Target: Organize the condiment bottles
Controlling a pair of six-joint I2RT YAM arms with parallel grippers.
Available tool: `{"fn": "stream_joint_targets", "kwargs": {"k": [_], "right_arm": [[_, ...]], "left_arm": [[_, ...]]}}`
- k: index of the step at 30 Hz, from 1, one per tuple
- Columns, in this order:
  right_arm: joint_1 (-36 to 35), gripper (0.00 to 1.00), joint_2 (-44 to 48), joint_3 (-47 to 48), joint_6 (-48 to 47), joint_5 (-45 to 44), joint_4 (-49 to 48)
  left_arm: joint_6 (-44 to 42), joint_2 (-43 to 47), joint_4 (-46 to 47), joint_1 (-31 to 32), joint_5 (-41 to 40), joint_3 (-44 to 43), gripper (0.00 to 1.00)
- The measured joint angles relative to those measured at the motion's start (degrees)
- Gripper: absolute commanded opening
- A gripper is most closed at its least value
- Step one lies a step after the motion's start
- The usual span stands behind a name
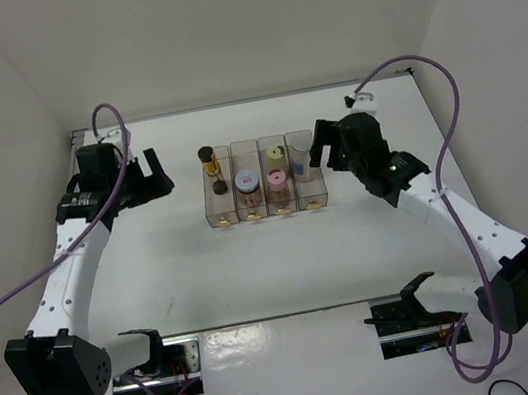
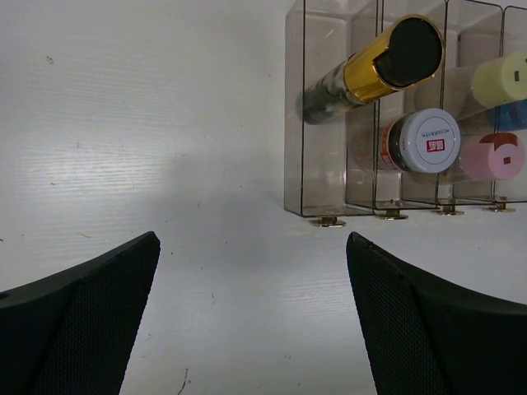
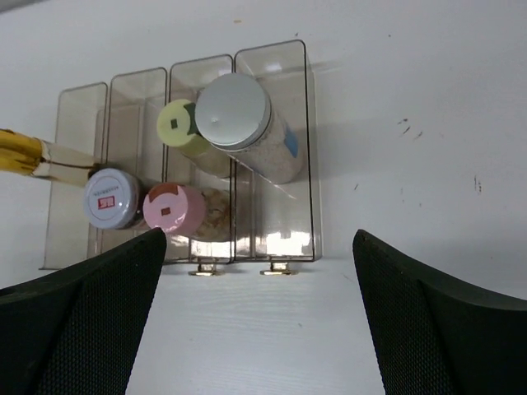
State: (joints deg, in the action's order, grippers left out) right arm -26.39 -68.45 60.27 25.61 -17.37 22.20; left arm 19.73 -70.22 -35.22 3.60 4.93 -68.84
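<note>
The condiment bottles stand in the clear four-slot rack (image 1: pixel 312 194) at the table's middle. The slim black-capped amber one (image 1: pixel 208 161) leans in the leftmost slot. Beside it is the white-lidded brown one (image 1: pixel 245 182). The cream one (image 1: pixel 275 155) and the pink one (image 1: pixel 275 177) share the third slot. The grey-lidded one (image 3: pixel 235 111) fills the rightmost slot. My left gripper (image 1: pixel 154 175) hovers open left of the rack, with bare table between its fingers (image 2: pixel 99 313). My right gripper (image 1: pixel 322 147) hangs open just right of the rack and holds nothing.
White walls close in the table at the back and on both sides. Two black arm bases (image 1: pixel 152 348) (image 1: pixel 404 306) sit on metal plates at the near edge. Purple cables loop beside each arm.
</note>
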Motion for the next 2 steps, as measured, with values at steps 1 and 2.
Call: {"fn": "stream_joint_targets", "kwargs": {"k": [1, 2], "right_arm": [[0.0, 0.98, 0.8, -0.1, 0.5, -0.4, 0.0], [0.0, 0.98, 1.5, -0.1, 0.8, -0.9, -0.1]], "left_arm": [[0.1, 0.0, 0.2, 0.0, 0.0, 0.2, 1.0], [0.1, 0.0, 0.1, 0.0, 0.1, 0.4, 1.0]]}}
